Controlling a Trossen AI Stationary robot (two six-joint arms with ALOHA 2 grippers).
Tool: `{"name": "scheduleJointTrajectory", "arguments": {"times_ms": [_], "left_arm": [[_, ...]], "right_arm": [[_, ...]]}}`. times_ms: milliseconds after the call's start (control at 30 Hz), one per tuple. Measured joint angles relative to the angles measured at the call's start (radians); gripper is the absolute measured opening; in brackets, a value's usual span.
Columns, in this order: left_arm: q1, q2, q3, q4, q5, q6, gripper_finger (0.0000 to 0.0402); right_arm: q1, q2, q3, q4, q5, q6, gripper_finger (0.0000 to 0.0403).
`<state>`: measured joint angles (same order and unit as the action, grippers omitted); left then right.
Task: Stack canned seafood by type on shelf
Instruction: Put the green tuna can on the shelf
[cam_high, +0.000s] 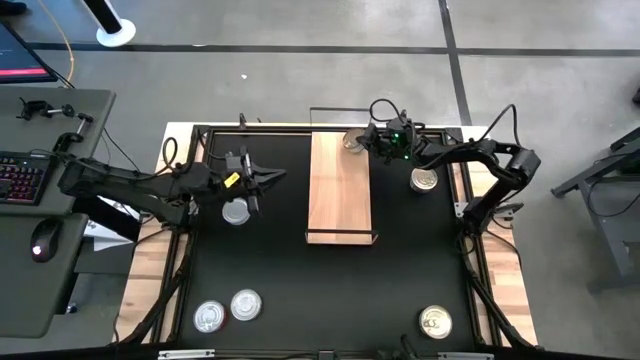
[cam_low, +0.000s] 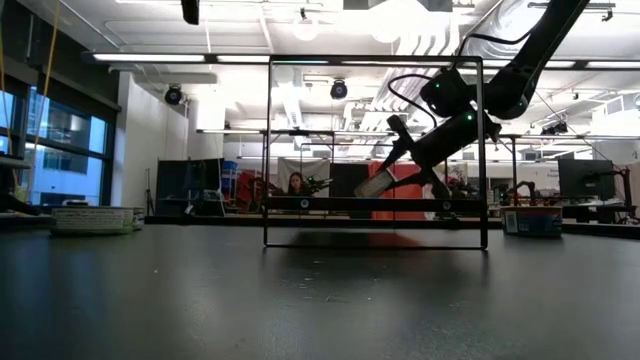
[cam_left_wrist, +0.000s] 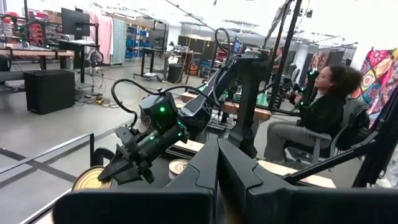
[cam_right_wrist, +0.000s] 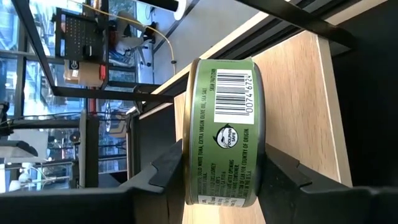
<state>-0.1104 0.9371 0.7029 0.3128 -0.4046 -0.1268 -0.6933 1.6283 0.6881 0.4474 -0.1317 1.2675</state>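
Held tin: seen nearest, at the centre of the right wrist frame; a green-labelled can clamped on edge between the two dark fingers, the wood of the shelf just behind it.
Right gripper: closed on that tin at the upper right corner of the shelf in the high frame; raised above the plank in the low frame.
Left gripper: left of centre, beside a silver tin; its fingers are seen pressed together, nothing between them.
Other tins: one right of the shelf, two at lower left, one at lower right.
Shelf state: no tin is seen lying on it yet.
Risk, tilt: released on edge, the tin is likely to roll off the plank.
Risk, rail: the wire rail at the upper end could be clipped during lowering.
Risk, sorting: lid colour could be mistaken, so types get mixed.
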Motion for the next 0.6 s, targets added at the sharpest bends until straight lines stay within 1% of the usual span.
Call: {"name": "scheduleJointTrajectory", "arguments": {"times_ms": [100, 200, 467, 533, 600], "left_arm": [[0.000, -0.001, 0.000, 0.000, 0.000, 0.000, 0.0000], [0.000, 0.000, 0.000, -0.004, 0.000, 0.000, 0.0000], [0.000, 0.000, 0.000, -0.003, -0.001, 0.000, 0.0000], [0.000, 0.000, 0.000, -0.003, -0.001, 0.000, 0.0000], [0.000, 0.000, 0.000, -0.003, -0.001, 0.000, 0.0000]], "right_arm": [[0.000, 0.000, 0.000, -0.001, -0.001, -0.009, 0.0142], [0.000, 0.001, -0.001, -0.019, -0.001, -0.011, 0.0161], [0.000, 0.002, -0.003, -0.016, -0.001, -0.011, 0.0276], [0.000, 0.002, -0.003, -0.013, -0.007, -0.016, 0.0299], [0.000, 0.002, -0.003, -0.016, -0.028, -0.057, 0.0314]]}}
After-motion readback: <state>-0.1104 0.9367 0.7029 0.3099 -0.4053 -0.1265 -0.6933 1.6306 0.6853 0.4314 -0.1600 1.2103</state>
